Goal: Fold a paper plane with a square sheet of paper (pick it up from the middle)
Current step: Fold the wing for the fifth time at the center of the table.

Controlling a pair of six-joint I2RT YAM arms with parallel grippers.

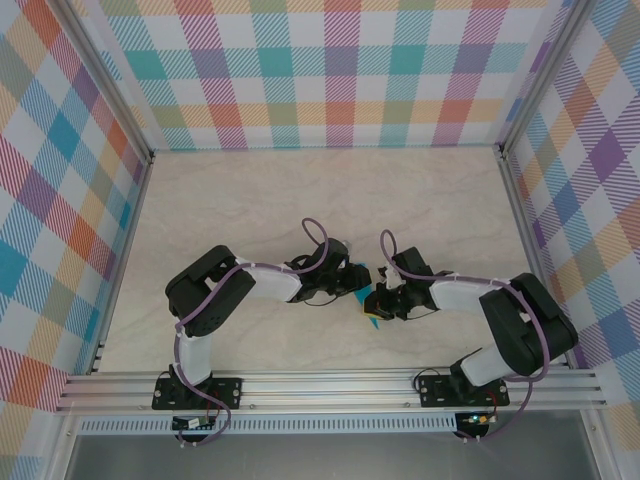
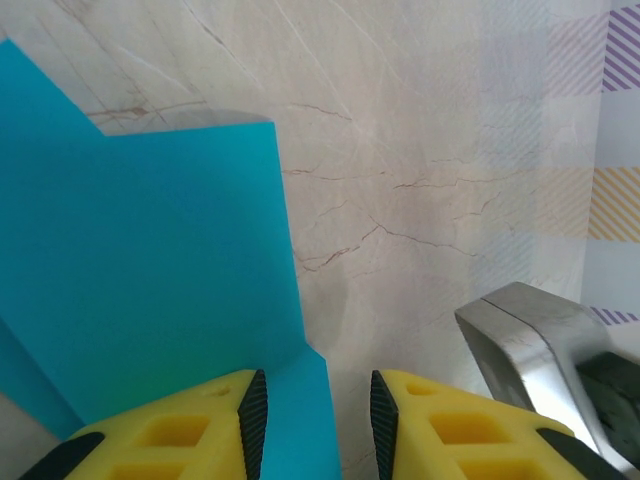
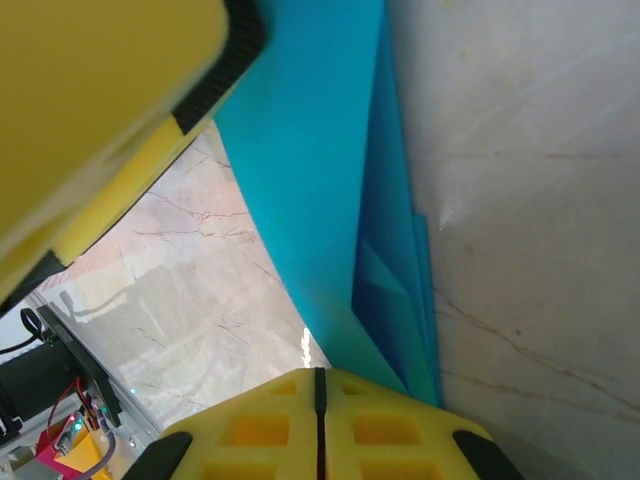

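Observation:
The square sheet of paper [image 2: 150, 270] is teal-blue, folded into layers, and rests on the marble table between the two arms [image 1: 380, 298]. My left gripper [image 2: 312, 405] is open, and the paper's edge runs into the gap beside its left pad. My right gripper [image 3: 320, 378] is shut with its pads pressed together. The folded paper [image 3: 330, 180] runs under its right fingertip, and I cannot see it pinched in the seam. In the top view the left gripper [image 1: 357, 281] and the right gripper [image 1: 377, 312] meet over the paper.
A metal part of the right arm [image 2: 535, 345] sits close to my left fingers. One yellow left finger [image 3: 100, 110] looms over the paper in the right wrist view. The plaid walls [image 1: 320, 70] and the aluminium rail [image 1: 330, 385] bound the marble table [image 1: 300, 200].

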